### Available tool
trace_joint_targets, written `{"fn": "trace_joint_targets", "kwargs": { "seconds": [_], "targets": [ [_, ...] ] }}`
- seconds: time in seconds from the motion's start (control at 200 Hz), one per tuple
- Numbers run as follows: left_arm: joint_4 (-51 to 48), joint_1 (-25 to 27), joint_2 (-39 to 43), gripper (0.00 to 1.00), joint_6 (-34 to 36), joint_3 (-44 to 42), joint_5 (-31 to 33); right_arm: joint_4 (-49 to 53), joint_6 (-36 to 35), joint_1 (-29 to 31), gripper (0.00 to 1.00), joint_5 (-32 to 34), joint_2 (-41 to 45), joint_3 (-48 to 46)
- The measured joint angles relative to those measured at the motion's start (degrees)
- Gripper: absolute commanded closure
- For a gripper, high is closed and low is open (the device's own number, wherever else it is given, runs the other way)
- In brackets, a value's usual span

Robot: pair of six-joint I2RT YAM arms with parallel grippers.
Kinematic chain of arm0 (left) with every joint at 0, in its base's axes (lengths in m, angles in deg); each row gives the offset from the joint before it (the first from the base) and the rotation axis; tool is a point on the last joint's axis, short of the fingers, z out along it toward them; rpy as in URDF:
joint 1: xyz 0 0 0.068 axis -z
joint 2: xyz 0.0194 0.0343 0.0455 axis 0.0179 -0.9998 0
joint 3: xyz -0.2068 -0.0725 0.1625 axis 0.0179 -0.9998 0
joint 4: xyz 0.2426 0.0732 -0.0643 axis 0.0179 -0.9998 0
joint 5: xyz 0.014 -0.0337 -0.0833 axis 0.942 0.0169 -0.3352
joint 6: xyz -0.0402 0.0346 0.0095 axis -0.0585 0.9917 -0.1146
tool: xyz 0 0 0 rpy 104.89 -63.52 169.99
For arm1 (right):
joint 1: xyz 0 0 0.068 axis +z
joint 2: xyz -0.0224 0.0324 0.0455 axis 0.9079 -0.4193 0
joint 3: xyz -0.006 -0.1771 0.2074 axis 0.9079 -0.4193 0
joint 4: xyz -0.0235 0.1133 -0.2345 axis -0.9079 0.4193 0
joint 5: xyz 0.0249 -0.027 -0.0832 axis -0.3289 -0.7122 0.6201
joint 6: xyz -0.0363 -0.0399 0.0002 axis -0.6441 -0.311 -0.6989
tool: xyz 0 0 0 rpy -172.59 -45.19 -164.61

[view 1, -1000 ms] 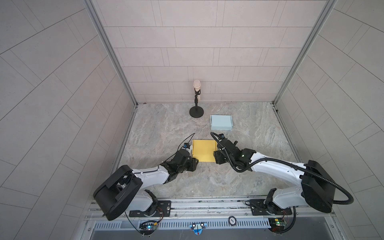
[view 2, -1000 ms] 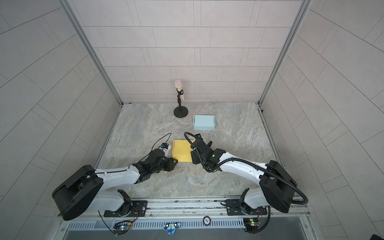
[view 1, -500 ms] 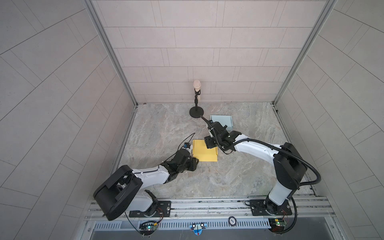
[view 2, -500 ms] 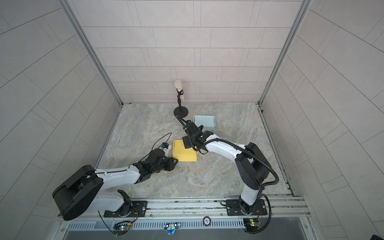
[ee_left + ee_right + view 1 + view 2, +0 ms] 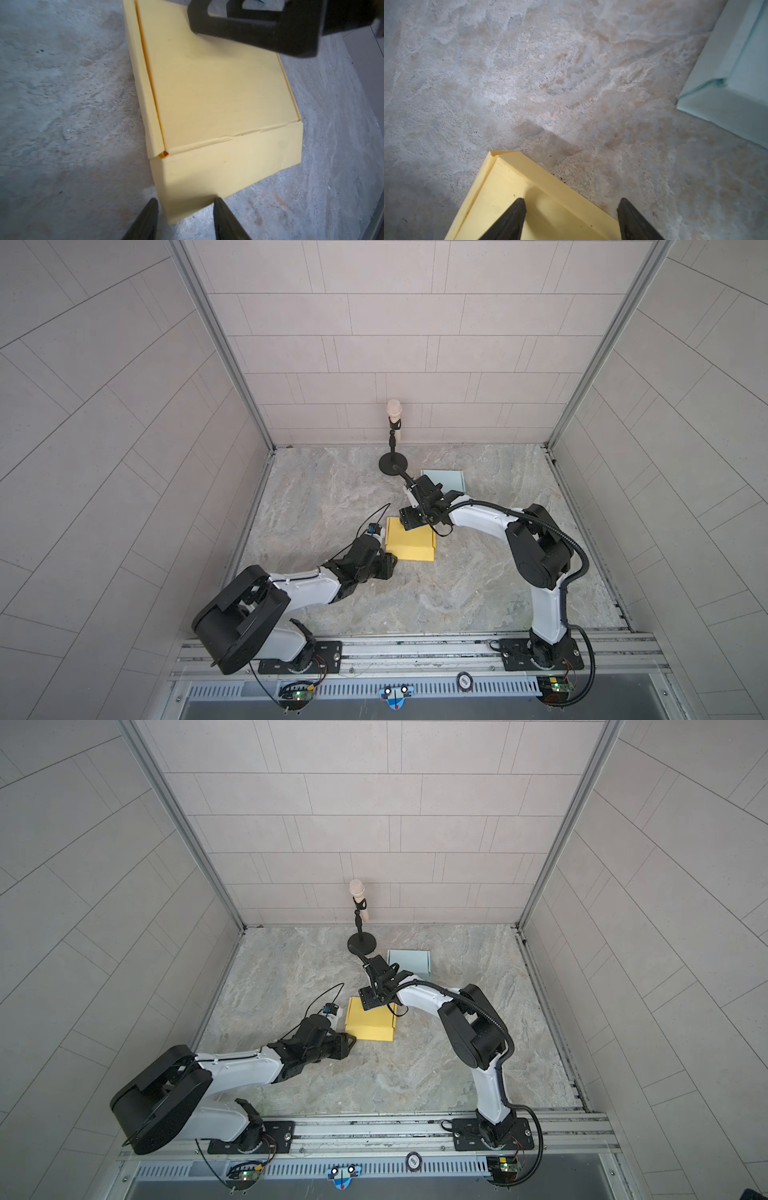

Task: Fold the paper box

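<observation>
- The yellow paper box lies flat on the marble table with its lid down. It looks pretty much closed to me.
- My left gripper is about half open with nothing in it. It sits low, and its fingers straddle the box's corner nearest my bases.
- My right gripper is spread wide and empty. It hovers at the box's far edge, one finger over the lid and the other roughly at the edge. I can't tell if it touches the paper.
- Worry #1 is the long side wall, which isn't snug. There's a gap along the lid seam and a little hole at the corner. If I press the lid off-centre, I reckon that wall splays out.
- Worry #2 is that the box is light paper and nothing pins it down. If I nudge forward with the left fingers, it probably skates away or its corner crumples.
- Worry #3 is having two grippers on one small box. If they both move toward its middle, they could bump.
- For room, the light blue box and the mic stand both sit beyond the yellow box's far edge. They're apart from it but close to my right wrist, so backing out that way is tight.
- There's plenty of bare table off the box's near edge and both its sides.
</observation>
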Motion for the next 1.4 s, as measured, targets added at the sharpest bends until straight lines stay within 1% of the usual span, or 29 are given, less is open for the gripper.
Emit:
{"fn": "trace_joint_targets", "kwargs": {
  "seconds": [0.155, 0.335, 0.561, 0.616, 0.666, 0.791, 0.951, 1.031, 1.211, 1.402],
  "targets": [
    [-0.3, -0.6, -0.6, 0.53, 0.4, 0.8, -0.1, -1.1, 0.0, -0.2, 0.30, -1.7, 0.0, -0.8],
    [-1.6, -1.2, -2.4, 0.53, 1.2, 2.8, 0.0, -5.4, 0.1, -0.6, 0.32, -4.0, 0.6, -3.7],
    [-2.0, -1.3, -5.8, 0.53, 2.6, 4.5, 1.0, -8.8, 0.0, -0.8, 0.33, -5.0, 1.4, -6.2],
    [-1.7, -1.3, -6.5, 0.52, 2.9, 4.9, 1.5, -9.3, -0.1, -0.8, 0.33, -5.1, 1.5, -6.4],
    [-1.4, -1.3, -7.0, 0.48, 3.3, 5.0, 1.8, -9.7, -0.1, -0.8, 0.33, -5.1, 1.5, -6.7],
    [-0.3, -1.3, -7.9, 0.43, 3.9, 5.6, 2.6, -10.4, -0.2, -0.9, 0.33, -5.0, 1.7, -7.2],
    [-0.1, -1.2, -8.7, 0.39, 4.7, 6.3, 3.7, -11.3, -0.2, -0.9, 0.34, -5.0, 1.8, -7.8],
    [-0.2, -1.2, -9.1, 0.36, 5.3, 6.8, 4.5, -11.7, -0.2, -0.9, 0.34, -5.0, 1.8, -8.0],
    [-0.2, -1.1, -10.3, 0.33, 6.4, 7.8, 6.0, -12.8, -0.2, -0.8, 0.35, -4.3, 1.8, -8.5],
    [0.0, -1.0, -10.3, 0.31, 6.8, 7.8, 6.4, -14.3, -0.2, -0.8, 0.35, -4.1, 2.4, -9.7]
  ]
}}
